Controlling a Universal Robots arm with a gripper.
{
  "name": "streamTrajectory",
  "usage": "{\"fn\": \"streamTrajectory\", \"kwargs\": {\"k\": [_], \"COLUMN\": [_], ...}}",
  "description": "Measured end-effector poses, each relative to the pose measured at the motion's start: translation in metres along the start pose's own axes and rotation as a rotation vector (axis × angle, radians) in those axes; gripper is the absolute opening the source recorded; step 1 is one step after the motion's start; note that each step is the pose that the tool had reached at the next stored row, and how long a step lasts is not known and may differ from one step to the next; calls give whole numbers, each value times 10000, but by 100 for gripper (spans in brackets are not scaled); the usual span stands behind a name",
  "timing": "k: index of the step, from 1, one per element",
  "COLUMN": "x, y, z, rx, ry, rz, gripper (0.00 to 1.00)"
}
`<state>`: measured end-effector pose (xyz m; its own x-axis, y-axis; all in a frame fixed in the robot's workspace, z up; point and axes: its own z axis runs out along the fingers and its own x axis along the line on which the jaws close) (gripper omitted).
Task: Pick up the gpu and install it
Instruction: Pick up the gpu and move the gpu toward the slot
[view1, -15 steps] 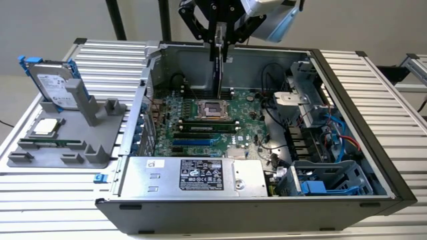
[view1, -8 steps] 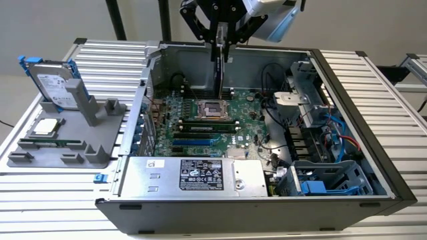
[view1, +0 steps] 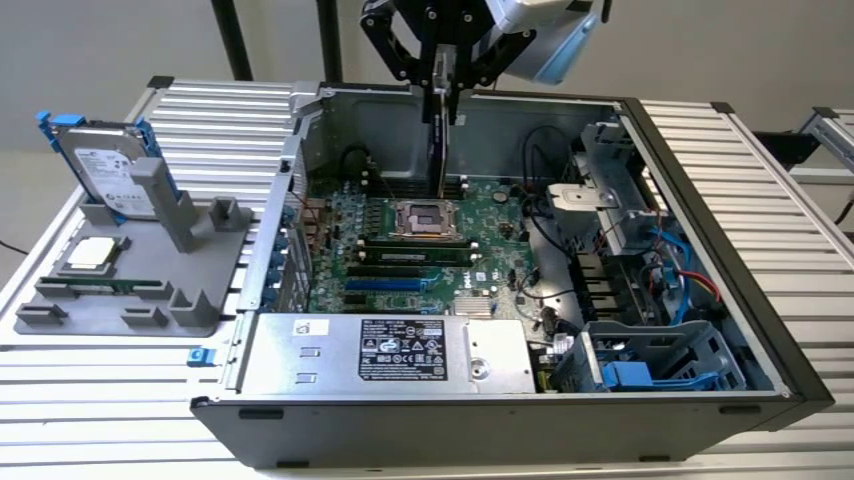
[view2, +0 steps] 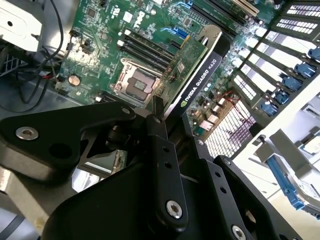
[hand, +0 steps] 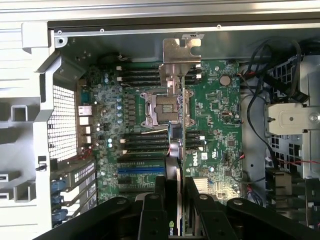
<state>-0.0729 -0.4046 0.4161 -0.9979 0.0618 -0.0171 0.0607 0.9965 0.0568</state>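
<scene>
The gpu (view1: 438, 150) aloft over the open case (view1: 467, 435), install step in hand.
Exterior view: gripper (view1: 445, 95) clamps it edge-on, at twelve o'clock of the processor socket (view1: 424, 218). Second wrist view: black shroud (view2: 200, 67) gripped. First wrist view: apparently unseated; seating calls for slot alignment.

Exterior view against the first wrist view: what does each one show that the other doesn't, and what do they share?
The exterior view gives the surroundings: a grey holder beside the computer case carrying a hard drive and a small chip, plus the power supply box. The first wrist view looks along the graphics card to its silver end bracket. Both show the tool shut on that card, held edge-on above the green board and its processor socket.
</scene>
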Motion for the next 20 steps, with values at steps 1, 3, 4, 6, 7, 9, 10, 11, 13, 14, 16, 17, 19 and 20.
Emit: {"fn": "streamTrajectory", "kwargs": {"k": [1,3,4,6,7,9,10,11,13,14,16,17,19,20], "x": [0,0,0,-2,-2,-2,-2,-2,-1,-2,-2,-2,-1,-2], "y": [0,0,0,0,0,0,0,0,0,0,0,0,0,0], "z": [0,0,0,0,0,0,0,0,0,0,0,0,0,0], "rx": [0,0,0,0,0,0,0,-1,-1,-1,-2,-2,-3,-4], "ry": [0,0,0,0,0,0,1,2,3,5,7,8,11,13], "rz": [0,0,0,0,-2,-15,-25,-38,-71,-91,-132,-157,-203,-228], "gripper": [0,0,0,0,0,0,0,0,0,0,0,0,0,0]}}
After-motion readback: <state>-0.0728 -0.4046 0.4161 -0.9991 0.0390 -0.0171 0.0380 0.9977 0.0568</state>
